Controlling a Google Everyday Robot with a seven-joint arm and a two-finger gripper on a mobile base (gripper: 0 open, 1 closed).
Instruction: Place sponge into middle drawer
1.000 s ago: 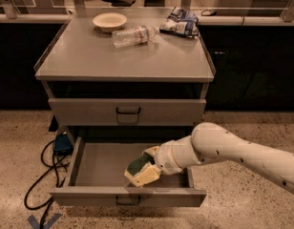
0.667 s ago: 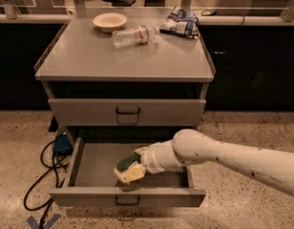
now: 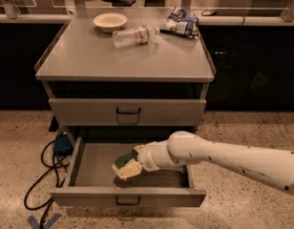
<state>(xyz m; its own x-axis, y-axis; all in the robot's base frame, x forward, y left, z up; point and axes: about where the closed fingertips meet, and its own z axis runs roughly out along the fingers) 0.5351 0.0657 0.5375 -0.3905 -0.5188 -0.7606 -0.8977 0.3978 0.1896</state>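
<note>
Gripping a palm-sized dark green sponge: the gripper [image 3: 130, 164] has its fingers closed on it from the right. The sponge sits inside the pulled-out wide shallow grey metal middle drawer [image 3: 92, 163], left of centre and close to the drawer front. Can't tell if it touches the drawer floor. The drawer's dark wire handle [image 3: 127, 202] is at front centre. The white arm [image 3: 223, 154] reaches in over the drawer's right wall.

The closed grey drawer [image 3: 161, 112] directly above has a similar handle.

On the grey cabinet top [image 3: 89, 56]:
- Pale round bowl [image 3: 110, 20], back left.
- Clear plastic bottle [image 3: 136, 35] lying on its side, label unreadable.
- Blue-and-white foil snack bag [image 3: 181, 22], back right, print unreadable.

On the floor to the left: a small blue box [image 3: 62, 144] with black cables [image 3: 39, 180].
</note>
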